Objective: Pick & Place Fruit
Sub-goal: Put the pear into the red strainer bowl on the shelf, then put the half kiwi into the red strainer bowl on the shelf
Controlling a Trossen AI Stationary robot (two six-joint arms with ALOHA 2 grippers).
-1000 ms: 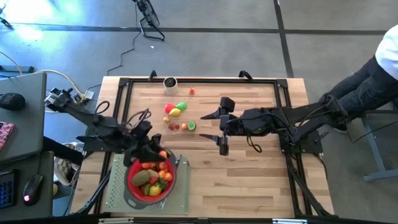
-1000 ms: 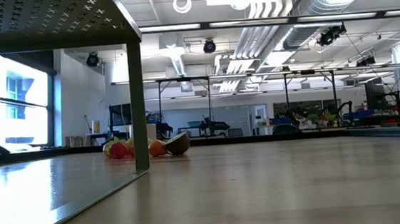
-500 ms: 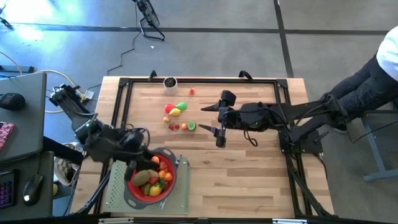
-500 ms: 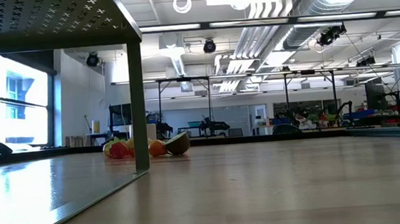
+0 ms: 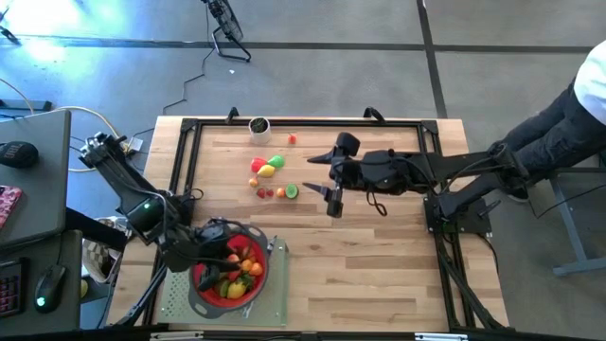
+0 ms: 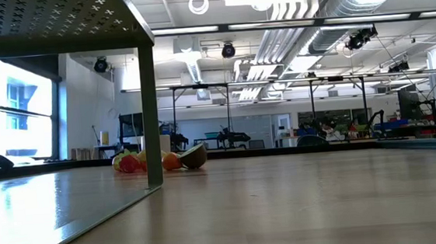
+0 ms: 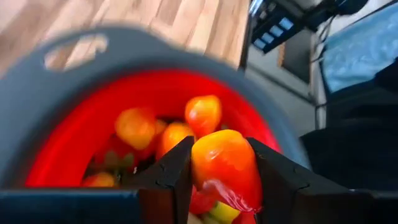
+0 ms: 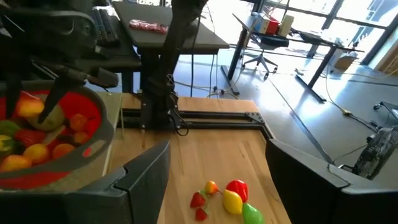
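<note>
Over the red strainer [image 5: 258, 284] my left gripper [image 5: 225, 256] is shut on an orange-red fruit [image 7: 224, 165]. The strainer, which has a grey rim [image 7: 37, 93], holds several fruits [image 5: 232, 279]. More fruits [image 5: 270, 175] lie loose on the wooden table, in its far middle part; the low view shows them too [image 6: 158, 159]. My right gripper [image 5: 307, 174] hangs open in the air just right of these loose fruits, with nothing between its fingers [image 8: 146, 180]. My left gripper pinches the orange-red fruit between its two fingers, one on each of two opposite sides [image 7: 199, 168]. The fingers slant downward from the table's left side. The fruit hangs clear above the fruits lying in the strainer.
The strainer stands on a raised green metal stand at the table's near left. A white cup [image 5: 258, 125] and a small red fruit [image 5: 292, 138] sit by the far edge. A person [image 5: 578, 104] is beyond the right edge. The table's near right part is bare wood.
My left gripper has swung from the strainer's far rim to above its middle and has tipped steeply downward, still shut on the fruit. My right gripper has drifted a little toward the table's far edge, its fingers as wide apart as before.
</note>
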